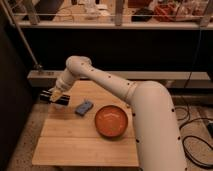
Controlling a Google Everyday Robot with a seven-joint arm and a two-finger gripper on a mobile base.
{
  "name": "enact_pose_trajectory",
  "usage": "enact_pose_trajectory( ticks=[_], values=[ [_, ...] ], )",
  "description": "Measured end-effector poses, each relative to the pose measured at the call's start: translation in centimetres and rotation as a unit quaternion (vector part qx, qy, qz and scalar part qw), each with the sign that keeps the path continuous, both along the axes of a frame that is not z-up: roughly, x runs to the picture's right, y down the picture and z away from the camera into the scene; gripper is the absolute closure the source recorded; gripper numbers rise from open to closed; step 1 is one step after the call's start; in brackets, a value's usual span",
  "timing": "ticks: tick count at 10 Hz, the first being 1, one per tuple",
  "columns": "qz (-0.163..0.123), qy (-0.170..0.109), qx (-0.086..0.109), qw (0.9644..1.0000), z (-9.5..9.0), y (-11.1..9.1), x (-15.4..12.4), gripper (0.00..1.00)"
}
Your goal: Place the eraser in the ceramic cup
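**Eraser flat on the table, gripper closed beside it**

A small blue-grey eraser [84, 107] is seen lying flat on the wooden table [75, 145], in the far half of the top. It is touched by nothing. Just to its right, a wide orange bowl [112, 121] is set on the same boards, close to the eraser but apart from it. To the eraser's left, the dark gripper [49, 97] is held well above the table's far left corner, pointed leftward and away from the eraser. Its fingers are drawn fully together, and nothing can be made out between them. The white arm [110, 82] is stretched across from the right, passing behind the bowl.
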State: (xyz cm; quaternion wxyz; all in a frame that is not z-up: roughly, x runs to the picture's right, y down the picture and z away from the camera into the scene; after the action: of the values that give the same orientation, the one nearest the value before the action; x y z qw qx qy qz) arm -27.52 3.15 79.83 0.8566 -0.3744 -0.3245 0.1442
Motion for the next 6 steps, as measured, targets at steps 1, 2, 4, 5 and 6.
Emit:
enact_pose_trajectory(
  ticks=[1,2,4,5,6],
  values=[
    [0.001,0.0,0.0,1.0,-0.03,0.02,-0.04,0.97],
    [0.001,0.001,0.0,1.0,-0.02,0.07,-0.04,0.97],
    [0.003,0.002,-0.001,1.0,-0.07,0.11,-0.06,0.97],
    [0.004,0.002,-0.001,1.0,-0.08,0.16,-0.08,0.97],
    [0.004,0.002,-0.001,1.0,-0.08,0.2,-0.09,0.97]
  ],
)
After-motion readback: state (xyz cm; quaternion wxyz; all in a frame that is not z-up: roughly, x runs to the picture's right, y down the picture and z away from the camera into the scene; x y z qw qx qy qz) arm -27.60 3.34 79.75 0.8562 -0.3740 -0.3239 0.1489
